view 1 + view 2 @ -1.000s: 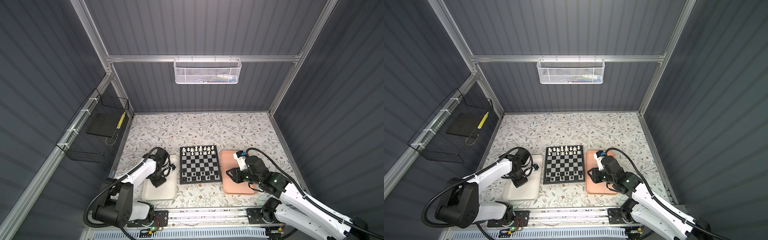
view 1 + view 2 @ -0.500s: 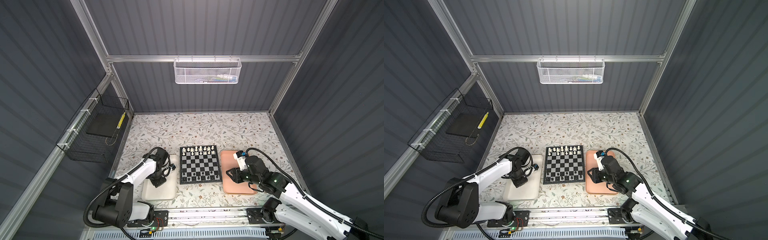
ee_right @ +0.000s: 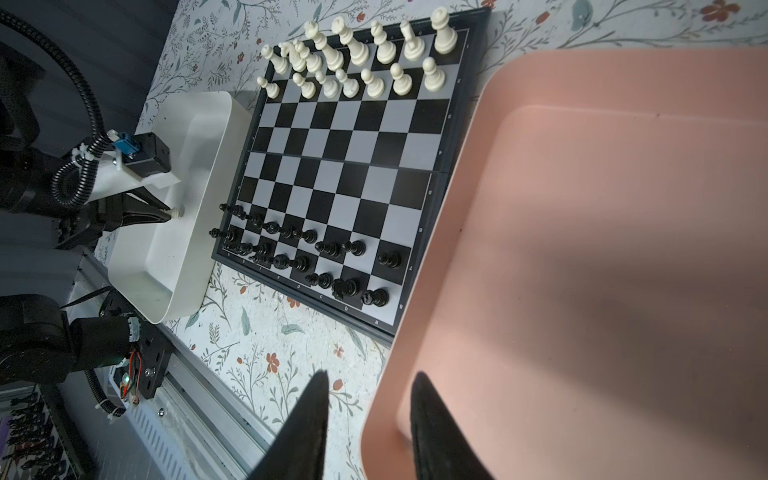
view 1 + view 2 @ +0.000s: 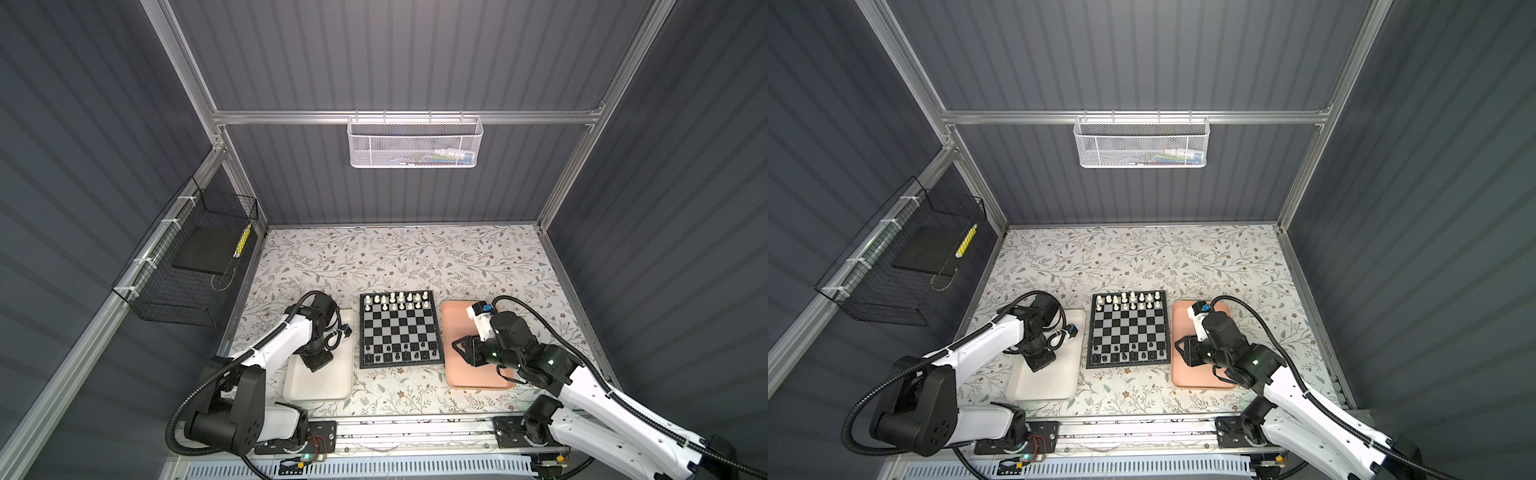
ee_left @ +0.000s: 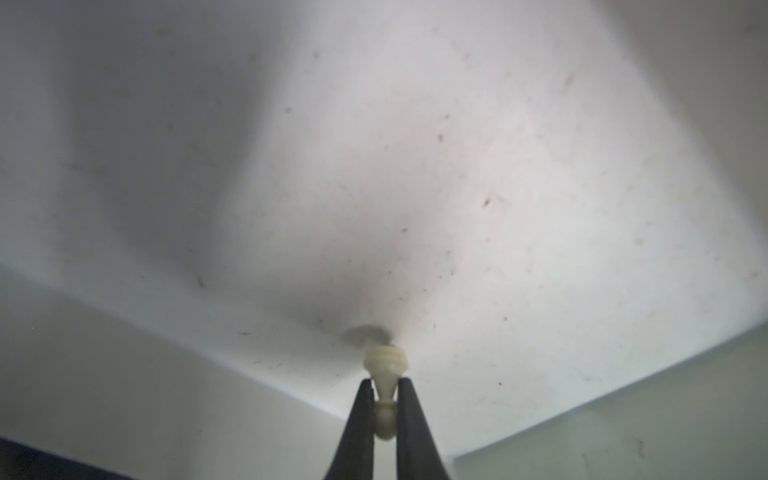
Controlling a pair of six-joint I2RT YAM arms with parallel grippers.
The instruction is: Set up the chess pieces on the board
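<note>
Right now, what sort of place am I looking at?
Probably a robot test booth, not a home: grey ribbed walls on a metal frame, a left arm and right arm mounted on a front rail, and a chessboard between a white tray and a pink tray.

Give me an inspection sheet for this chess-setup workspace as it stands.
Surface: floral-patterned tabletop, carrying the board and two trays.
Job's things: black-and-grey chequered chessboard; cream-white chess pieces on its far two rows, black chess pieces on its near two.
Clutter: white plastic tray left of the board, salmon-pink plastic tray right of it.
Grippers: left gripper shut on a cream-white pawn, low in the white tray; right gripper, jaws apart, holds nothing, over the pink tray's edge.
Cables: black corrugated cable loops on each arm, clear of the board.
Surroundings: white mesh basket on the back rail; black wire basket on the left wall.
</note>
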